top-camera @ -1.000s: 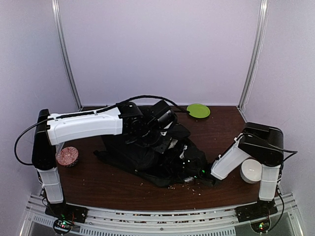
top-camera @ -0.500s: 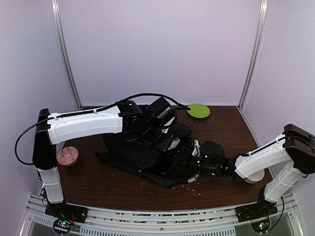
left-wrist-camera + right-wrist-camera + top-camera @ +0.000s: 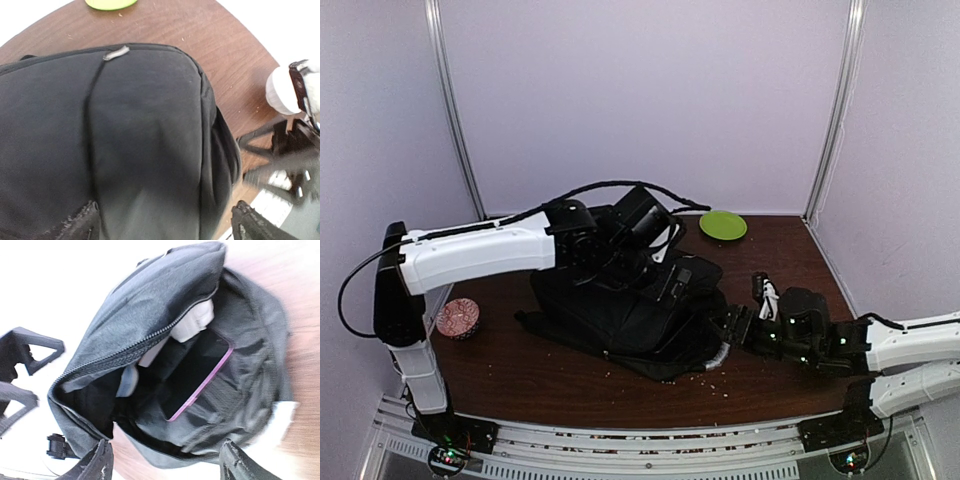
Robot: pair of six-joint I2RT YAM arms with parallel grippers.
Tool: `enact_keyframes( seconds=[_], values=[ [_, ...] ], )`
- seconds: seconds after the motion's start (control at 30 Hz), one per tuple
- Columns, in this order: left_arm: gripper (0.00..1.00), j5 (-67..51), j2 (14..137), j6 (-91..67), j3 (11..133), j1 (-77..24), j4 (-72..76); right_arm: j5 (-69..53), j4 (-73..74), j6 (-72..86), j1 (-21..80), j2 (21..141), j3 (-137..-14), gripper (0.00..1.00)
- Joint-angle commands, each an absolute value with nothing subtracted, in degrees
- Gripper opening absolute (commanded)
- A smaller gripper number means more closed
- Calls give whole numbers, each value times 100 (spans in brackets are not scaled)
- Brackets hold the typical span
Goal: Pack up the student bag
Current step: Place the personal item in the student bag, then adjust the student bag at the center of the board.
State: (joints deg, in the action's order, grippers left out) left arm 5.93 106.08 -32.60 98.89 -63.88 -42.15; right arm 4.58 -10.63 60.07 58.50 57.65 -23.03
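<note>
**Top external:** the student bag lies slumped mid-worktop, its mouth turned toward the right hand.

**Left wrist:** the left hand hovers spread wide over the bag's back panel and grips nothing. With no support, the soft flap may sag shut.

**Right wrist:** the right hand is wide and empty before the open mouth. A purple-edged tablet shows inside. Advancing fingers could snag the zipper or drag contents out.

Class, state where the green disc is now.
Top view: the green disc lies at the far edge of the table, right of centre, beyond the student bag.
</note>
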Motion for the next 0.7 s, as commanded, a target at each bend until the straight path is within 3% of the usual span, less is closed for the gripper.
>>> enact_keyframes(
  seconds=[0.0,0.17,0.3,0.67],
  values=[
    [96,934,9623,-3210,9303,-6369,-4031,940,-71,5527,5821,5069,-2011,72],
    [98,1238,8386,-3535,7809,-5920,-3689,858,-123,5755,5799,3941,-1468,73],
    [98,1217,7741,-3766,6553,-5222,-3057,811,-1291,6260,5769,3457,-1099,74],
    [92,873,8770,-4036,6266,-4742,-2062,358,-2618,6804,5594,5792,-2287,76]
  ],
)
